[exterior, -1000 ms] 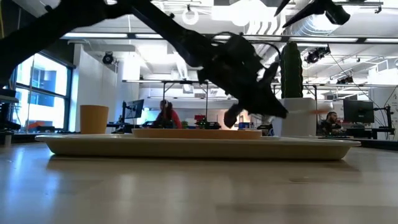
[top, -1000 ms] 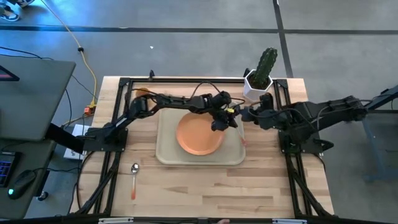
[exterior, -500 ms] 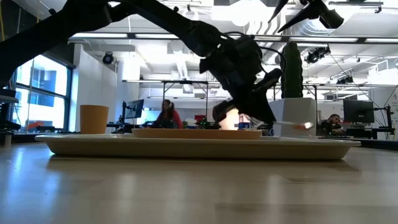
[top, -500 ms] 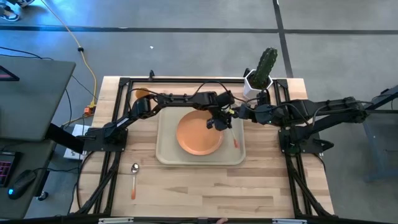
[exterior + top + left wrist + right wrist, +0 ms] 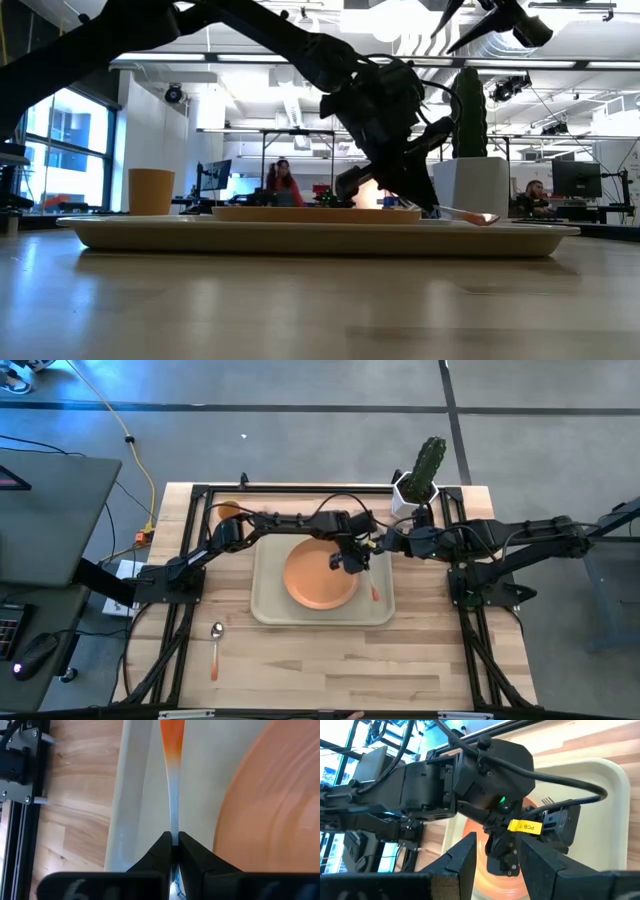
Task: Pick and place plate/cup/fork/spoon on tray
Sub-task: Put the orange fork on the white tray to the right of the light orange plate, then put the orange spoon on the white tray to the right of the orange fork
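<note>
Left gripper [image 5: 352, 560] reached across the beige tray [image 5: 268, 605], low over its 3 o'clock side, fingers [image 5: 161, 851] clenched on the silver neck of the fork [image 5: 373, 587]. Tines hidden between and behind those fingers in the left wrist view; only the slim metal shaft and the start of the orange-red handle visible there, cut off by the picture's edge. From above, just the handle seen as a thin red sliver on the tray floor between the orange plate [image 5: 320, 575] and the tray's 3 o'clock rim. At table height, handle end [image 5: 478, 218] low at the tray rim, touching or not impossible to tell.

Plate lying flat in the middle of the tray, its 2 o'clock edge covered by the left gripper from above. Orange cup [image 5: 229, 511] standing upright on bare wood off the tray's 10 o'clock corner, partly masked by the left arm. Spoon [image 5: 216, 645] on the table off the tray's 7 o'clock corner, bowl toward the tray, handle pointing away.

Right gripper [image 5: 492, 857] held just off the tray's 2 o'clock corner, close to the left wrist, fingers [image 5: 462, 862] spread apart and empty. Small cactus in its white pot [image 5: 420, 478] behind it at the table's 1 o'clock corner.
</note>
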### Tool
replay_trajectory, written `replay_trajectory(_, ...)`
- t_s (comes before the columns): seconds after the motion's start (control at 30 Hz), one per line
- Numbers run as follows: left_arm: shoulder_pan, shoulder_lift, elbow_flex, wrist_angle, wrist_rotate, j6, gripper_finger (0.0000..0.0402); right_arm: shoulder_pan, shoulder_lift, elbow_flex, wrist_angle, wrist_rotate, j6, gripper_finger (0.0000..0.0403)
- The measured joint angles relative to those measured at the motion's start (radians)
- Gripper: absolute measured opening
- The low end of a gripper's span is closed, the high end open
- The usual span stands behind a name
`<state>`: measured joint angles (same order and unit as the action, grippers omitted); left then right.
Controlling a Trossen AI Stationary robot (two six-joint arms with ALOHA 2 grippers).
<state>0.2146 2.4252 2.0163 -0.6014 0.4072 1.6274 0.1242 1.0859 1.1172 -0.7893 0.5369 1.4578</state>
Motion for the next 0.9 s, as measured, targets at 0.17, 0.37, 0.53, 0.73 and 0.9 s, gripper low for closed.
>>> replay_trajectory(0.17, 0.0, 0.0, 0.0, 0.0, -0.002, -0.002, 0.0032, 0.0, 0.0, 0.0, 0.001, 0.0, 0.0, 0.0131)
replay_trajectory(0.37, 0.0, 0.0, 0.0, -0.004, 0.003, -0.002, 0.0054, 0.0, 0.0, 0.0, 0.001, -0.004, 0.003, 0.0131)
replay_trajectory(0.53, 0.0, 0.0, 0.0, 0.001, 0.005, -0.032, 0.0064, 0.0, 0.0, 0.0, 0.001, -0.004, 0.001, 0.0131)
replay_trajectory(0.73, -0.001, -0.021, -0.003, 0.023, 0.0, -0.142, 0.0062, 0.0, 0.0, 0.0, 0.001, 0.018, -0.026, 0.0131)
replay_trajectory(0.9, 0.003, -0.078, -0.002, 0.038, -0.047, -0.404, 0.0056, 0.001, -0.001, 0.0, 0.025, 0.035, -0.05, 0.0131)
